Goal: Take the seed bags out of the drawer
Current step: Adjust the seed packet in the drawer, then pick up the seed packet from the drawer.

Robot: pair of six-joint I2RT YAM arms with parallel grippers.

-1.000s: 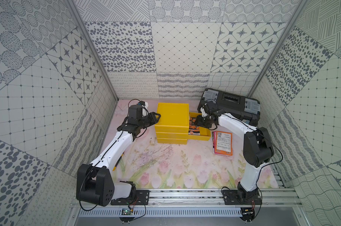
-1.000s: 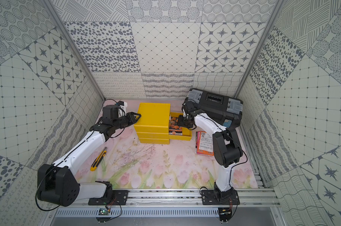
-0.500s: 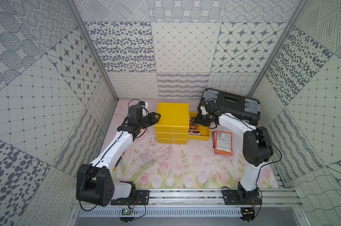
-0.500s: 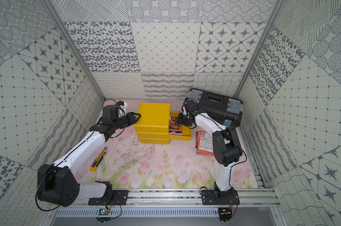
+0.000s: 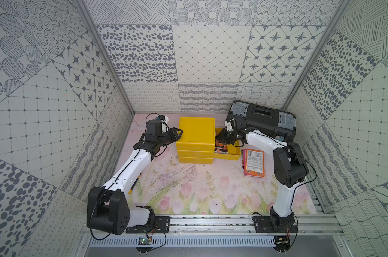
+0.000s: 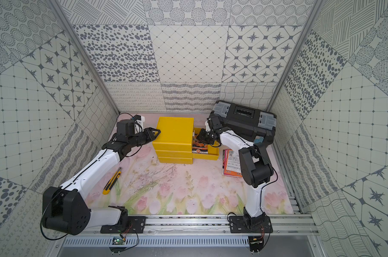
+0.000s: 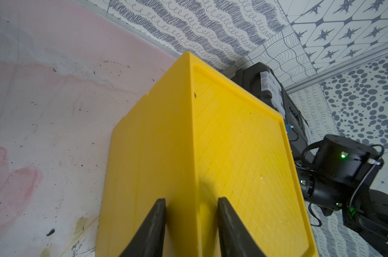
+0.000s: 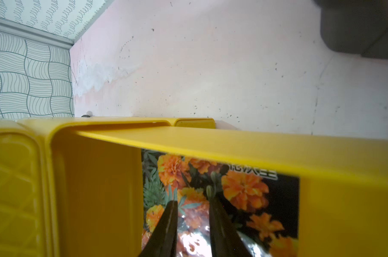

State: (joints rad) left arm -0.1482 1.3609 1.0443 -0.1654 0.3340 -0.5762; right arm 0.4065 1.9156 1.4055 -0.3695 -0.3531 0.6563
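the right hand (image 8: 192, 199) reaches into the drawer (image 8: 233, 142), jaws parted over the marigold seed bag (image 8: 244, 189) lying just beneath; whether it grips, i cannot tell. best pinch one glossy edge and lift clear of the rim. the left hand (image 7: 191, 200) clamps the yellow cabinet (image 7: 244, 155) steady.

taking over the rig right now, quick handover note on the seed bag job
Left gripper: clamped on the yellow cabinet's top edge, bracing it.
Right gripper: down in the open drawer, tips at the marigold seed bag; grip not confirmed.
Done: a small stack of seed bags lies on the mat beside the drawer.
Left: lift out the marigold bag and anything under it.
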